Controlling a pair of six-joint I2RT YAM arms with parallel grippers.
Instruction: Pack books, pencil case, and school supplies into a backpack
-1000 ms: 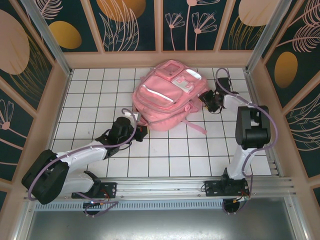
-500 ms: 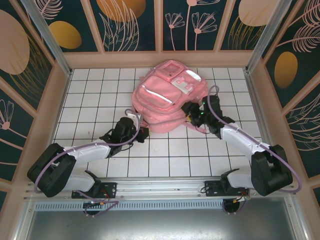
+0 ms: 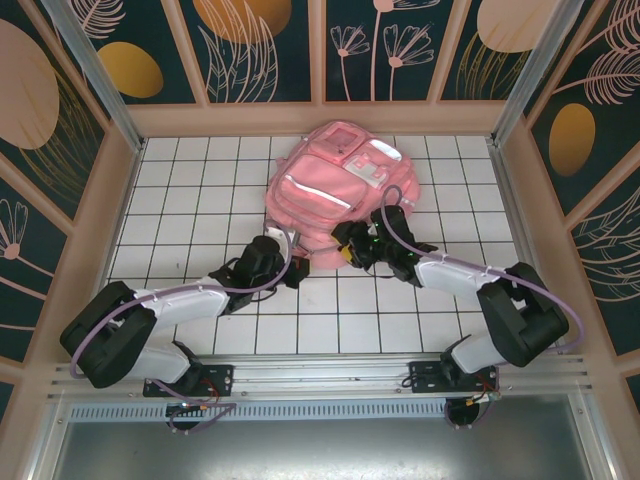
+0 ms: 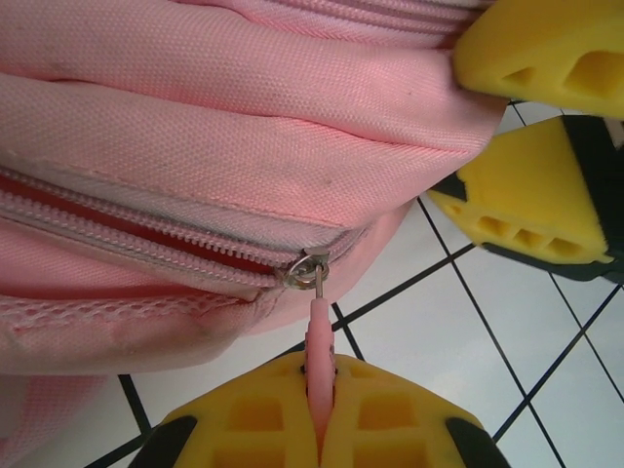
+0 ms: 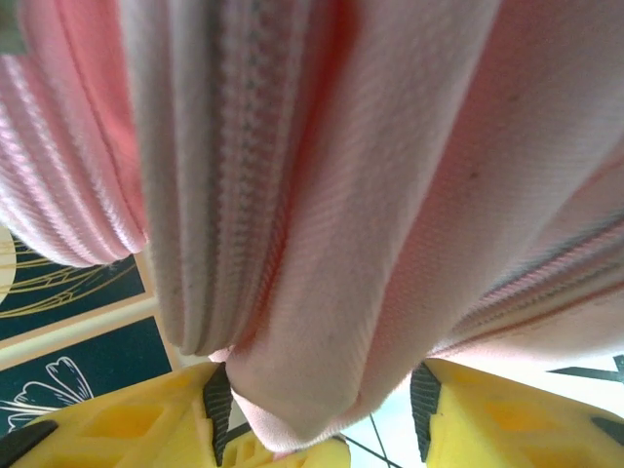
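Left end effector clamps the pink zipper tab of the pink fabric backpack; pull straight along the track. Right end effector straddles fabric, grip unconfirmed.

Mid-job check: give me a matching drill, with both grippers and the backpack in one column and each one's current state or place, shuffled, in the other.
1. left gripper
2. right gripper
3. backpack

A. lying on the white tiled table
B. shut on the pink zipper pull
C. jaws on either side of a fold of pink fabric

Pairs: 1-B, 2-C, 3-A
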